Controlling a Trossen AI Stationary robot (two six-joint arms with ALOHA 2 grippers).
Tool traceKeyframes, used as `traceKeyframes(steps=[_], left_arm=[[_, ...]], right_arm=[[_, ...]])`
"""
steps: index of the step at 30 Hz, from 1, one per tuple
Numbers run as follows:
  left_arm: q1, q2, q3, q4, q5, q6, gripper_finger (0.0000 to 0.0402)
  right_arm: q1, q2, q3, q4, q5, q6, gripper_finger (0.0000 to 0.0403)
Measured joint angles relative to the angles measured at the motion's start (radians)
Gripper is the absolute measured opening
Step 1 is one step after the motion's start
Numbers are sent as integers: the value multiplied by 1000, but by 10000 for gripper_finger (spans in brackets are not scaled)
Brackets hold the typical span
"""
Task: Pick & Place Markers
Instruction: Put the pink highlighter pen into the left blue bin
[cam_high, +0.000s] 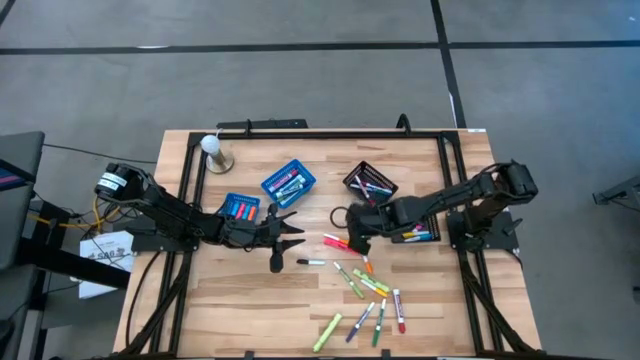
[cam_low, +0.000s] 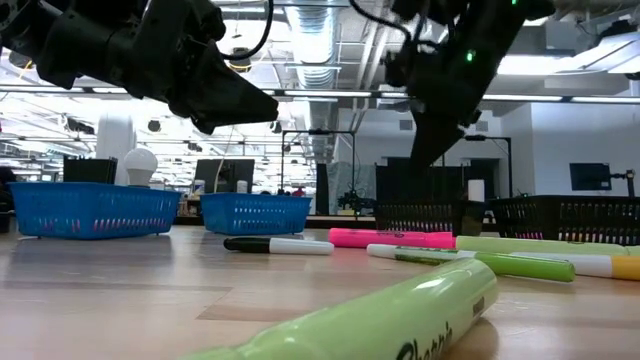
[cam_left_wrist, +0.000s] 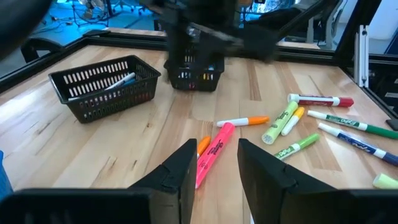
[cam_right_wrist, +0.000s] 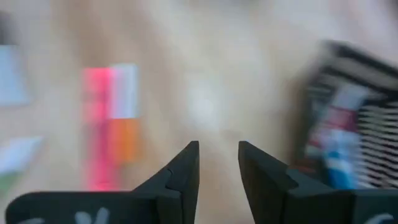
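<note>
Table (cam_high: 250, 310): pale wood planks, the landmark for everything here.
Black mesh baskets (cam_high: 368, 184): wire lattice at the table's far right, some pens inside.
Blue plastic baskets (cam_high: 288, 183): slotted, far-left of centre.
Left gripper (cam_high: 290, 236): hovering mid-table, fingers spread, nothing between them, likely lining up.
Right gripper (cam_high: 354, 243): above the pink pen, fingers parted, empty.
Markers (cam_high: 362, 290): slim, glossy, capped tubes scattered across the table's near-centre.

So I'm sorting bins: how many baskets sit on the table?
4: two blue baskets on the left arm's side, two black mesh baskets on the right arm's side, the last partly hidden under that arm.
</note>
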Motion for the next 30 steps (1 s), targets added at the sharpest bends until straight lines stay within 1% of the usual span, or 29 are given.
traceKeyframes(steps=[3, 5, 9, 14, 16, 20, 27, 30], left_arm=[[0, 0, -1, 0, 0, -2, 112], [0, 0, -2, 1, 0, -7, 112], [0, 0, -2, 1, 0, -8, 112], [0, 0, -2, 1, 0, -8, 112], [0, 0, -2, 1, 0, -8, 112], [0, 0, -2, 1, 0, -8, 112], [0, 0, -3, 1, 0, -7, 112], [0, 0, -3, 0, 0, -7, 112]], right_arm=[[27, 9, 0, 87, -166, -60, 108], [46, 10, 0, 114, -218, -89, 108], [74, 12, 1, 99, -233, -92, 109], [81, 32, 0, 98, -314, -55, 109], [81, 50, -1, 101, -327, -52, 109], [54, 114, 0, 88, -352, -53, 109], [-17, 213, 3, 90, -455, -54, 109], [-46, 235, 5, 88, -473, -100, 105]])
